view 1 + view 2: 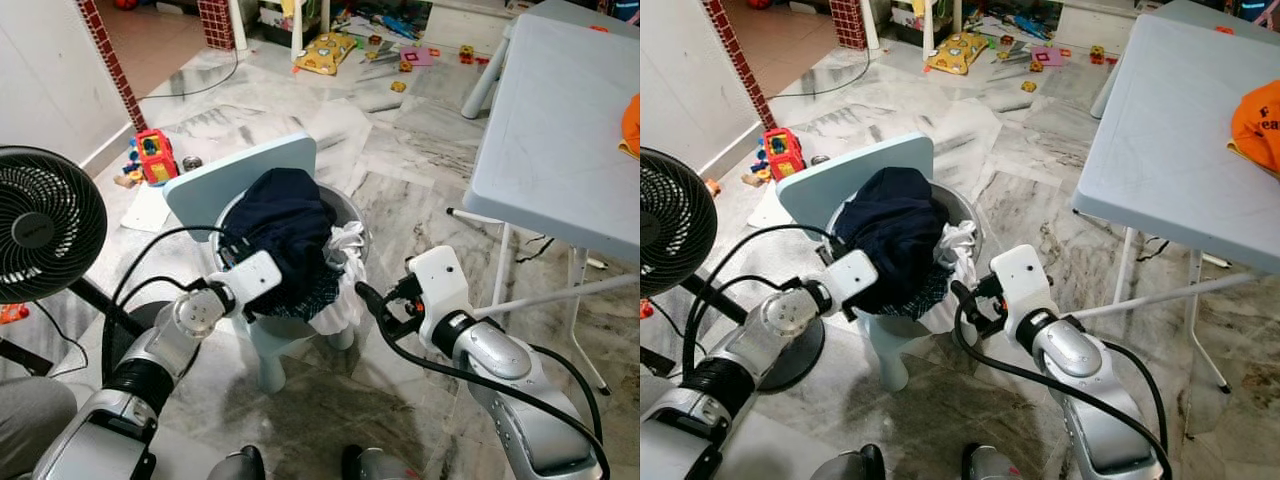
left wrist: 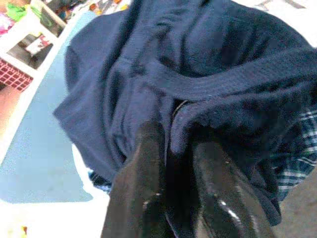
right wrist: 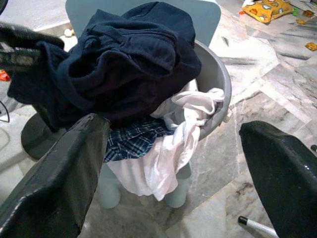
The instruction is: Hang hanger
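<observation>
A grey basin (image 1: 347,207) heaped with clothes stands on a small light blue chair (image 1: 235,175). On top lies a dark navy garment (image 1: 285,215), over a plaid piece (image 3: 129,141) and a white cloth (image 3: 183,129) that hangs over the rim. My left gripper (image 2: 176,139) is at the basin's near left side, shut on a fold of the navy garment. To the right of the basin my right gripper (image 3: 173,124) is held wide open, holding nothing. I see no hanger.
A black floor fan (image 1: 40,225) stands close on the left. A white folding table (image 1: 560,130) with an orange cloth (image 1: 1255,120) is on the right. Toys (image 1: 155,155) and a yellow cushion (image 1: 325,52) litter the marble floor beyond.
</observation>
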Available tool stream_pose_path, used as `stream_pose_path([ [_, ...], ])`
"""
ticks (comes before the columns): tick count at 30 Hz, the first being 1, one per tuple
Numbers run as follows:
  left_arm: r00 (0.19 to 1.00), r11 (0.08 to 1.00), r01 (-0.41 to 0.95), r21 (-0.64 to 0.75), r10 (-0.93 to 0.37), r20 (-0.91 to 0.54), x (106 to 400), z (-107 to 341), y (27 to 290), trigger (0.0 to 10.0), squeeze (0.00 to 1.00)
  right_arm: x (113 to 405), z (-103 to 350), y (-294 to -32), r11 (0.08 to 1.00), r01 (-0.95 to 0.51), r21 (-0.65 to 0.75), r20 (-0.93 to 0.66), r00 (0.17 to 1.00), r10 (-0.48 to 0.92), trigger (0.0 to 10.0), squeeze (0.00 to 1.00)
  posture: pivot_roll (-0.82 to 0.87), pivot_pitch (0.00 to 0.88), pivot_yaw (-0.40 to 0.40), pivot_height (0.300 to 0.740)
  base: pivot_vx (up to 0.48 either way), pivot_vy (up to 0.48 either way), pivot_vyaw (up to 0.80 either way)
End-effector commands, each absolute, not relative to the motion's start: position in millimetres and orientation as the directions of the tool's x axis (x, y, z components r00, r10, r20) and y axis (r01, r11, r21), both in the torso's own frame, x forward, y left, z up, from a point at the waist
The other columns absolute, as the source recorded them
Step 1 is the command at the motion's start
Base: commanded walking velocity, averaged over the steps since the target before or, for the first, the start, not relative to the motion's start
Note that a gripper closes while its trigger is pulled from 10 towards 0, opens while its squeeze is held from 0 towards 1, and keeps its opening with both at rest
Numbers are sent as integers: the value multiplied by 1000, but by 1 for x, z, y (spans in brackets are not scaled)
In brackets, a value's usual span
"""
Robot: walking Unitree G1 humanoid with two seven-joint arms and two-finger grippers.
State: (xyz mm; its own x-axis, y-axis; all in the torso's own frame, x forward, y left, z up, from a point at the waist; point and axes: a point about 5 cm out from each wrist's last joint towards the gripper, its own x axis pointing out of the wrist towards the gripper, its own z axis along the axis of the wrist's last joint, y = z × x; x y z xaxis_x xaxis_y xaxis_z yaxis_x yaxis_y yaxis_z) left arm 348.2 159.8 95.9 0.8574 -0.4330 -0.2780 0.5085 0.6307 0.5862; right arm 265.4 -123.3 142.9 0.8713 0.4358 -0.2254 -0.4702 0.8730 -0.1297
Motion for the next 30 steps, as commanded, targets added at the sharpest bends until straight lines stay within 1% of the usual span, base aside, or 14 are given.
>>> stream_pose_path([
  [1,860,637,506,582,-423,-285,347,96,164,10000,1000,266,144,-123,871,-471,-139,-221,872,436,10000,0,-169,144,-6,740,0,0,0],
  [4,852,591,520,617,-410,-326,339,92,173,10000,1000,268,144,-123,872,-470,-139,-219,873,436,10000,0,-158,142,-7,740,0,0,0],
  [6,830,501,554,665,-395,-393,334,84,181,10000,1000,268,144,-123,871,-472,-136,-218,872,439,10000,0,-151,142,-9,740,0,0,0],
  [7,830,501,554,665,-395,-393,334,84,181,10000,1000,268,144,-123,871,-472,-136,-218,872,439,10000,0,-151,142,-9,740,0,0,0],
  [8,823,501,568,653,-368,-433,330,79,188,10000,1000,269,143,-120,868,-479,-133,-216,868,446,10000,0,-146,141,-10,740,0,0,0],
  [10,822,506,570,647,-351,-449,328,77,193,10000,1000,269,143,-119,866,-483,-131,-215,866,451,10000,0,-141,139,-10,740,0,0,0],
  [11,826,519,564,643,-339,-450,327,76,195,10000,1000,269,143,-118,865,-484,-131,-214,866,452,10000,0,-141,139,-10,740,0,0,0],
  [14,855,650,503,570,-277,-438,326,76,205,10000,1000,270,143,-118,865,-484,-130,-213,866,452,10000,0,-138,137,-10,740,0,0,0],
  [15,862,674,485,557,-263,-432,326,77,207,10000,1000,271,143,-118,865,-484,-130,-212,866,452,10000,0,-138,137,-10,740,0,0,0],
  [16,871,674,470,570,-249,-424,325,78,210,10000,1000,271,144,-118,866,-483,-131,-212,867,452,10000,0,-138,136,-10,740,0,0,0],
  [17,892,698,427,575,-220,-395,324,80,214,10000,1000,271,143,-118,866,-483,-131,-211,867,452,10000,0,-135,137,-10,740,0,0,0],
  [20,900,717,407,566,-209,-383,323,81,216,10000,1000,271,143,-118,866,-483,-131,-210,867,452,10000,0,-135,137,-10,740,0,0,0],
  [24,940,786,312,534,-173,-294,315,86,216,10000,1000,271,142,-117,865,-485,-128,-209,866,454,10000,0,-125,135,-12,740,0,0,0],
  [30,942,809,289,512,-146,-301,308,81,218,10000,1000,272,142,-115,862,-492,-127,-208,862,461,10000,0,-121,135,-19,740,0,0,0],
])
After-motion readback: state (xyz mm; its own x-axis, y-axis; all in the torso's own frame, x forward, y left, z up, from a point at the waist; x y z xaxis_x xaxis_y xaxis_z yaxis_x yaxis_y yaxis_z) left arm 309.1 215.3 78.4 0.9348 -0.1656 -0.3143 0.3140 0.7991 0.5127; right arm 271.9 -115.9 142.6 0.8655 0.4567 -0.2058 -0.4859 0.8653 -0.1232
